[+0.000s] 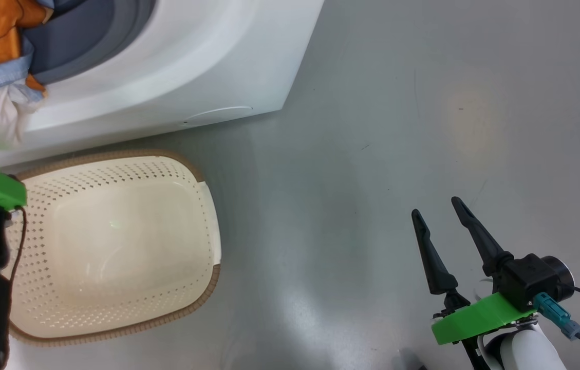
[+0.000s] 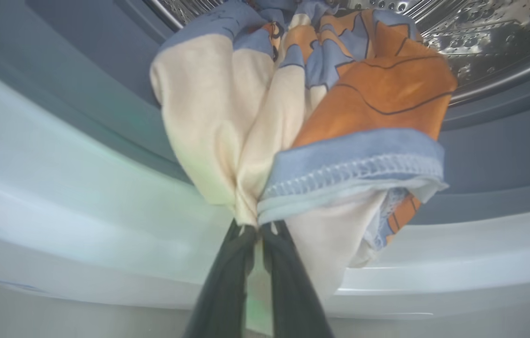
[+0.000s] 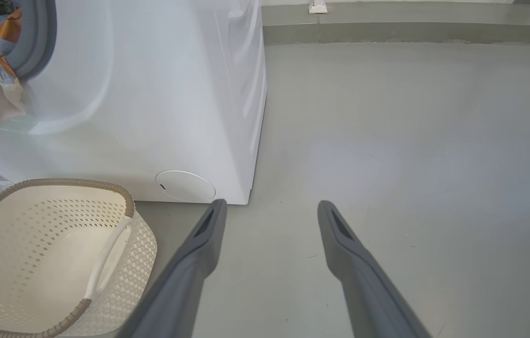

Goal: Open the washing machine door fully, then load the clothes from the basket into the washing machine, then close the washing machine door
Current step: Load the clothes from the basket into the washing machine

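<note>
Pinching a cream fold of the clothes (image 2: 321, 117) with the left gripper (image 2: 256, 229), fingers drawn together on the cloth, letting the bundle drape over the lip of the washing machine (image 1: 192, 61) at the far left, partly inside the mouth. Judged as a low hold near the hem, meant to lift or push the rest past the grey gasket (image 2: 490, 141) into the drum (image 2: 480, 28). Soft and limp by the look of it: orange and blue print, a stitched blue band, pale lining, all creased toward the pinch. Beyond, bright dimpled steel pierced with small holes; around that, smooth matte rubber, then glossy white casing. Holding the right gripper (image 1: 436, 207) at the near right over the grey floor (image 1: 423, 128), fingers spread apart on nothing, likely kept out of the way. Just in front of the washer, the basket (image 1: 115, 154): rounded cream plastic, perforated, with a brown woven-look rim, probably set close for a short carry.
</note>
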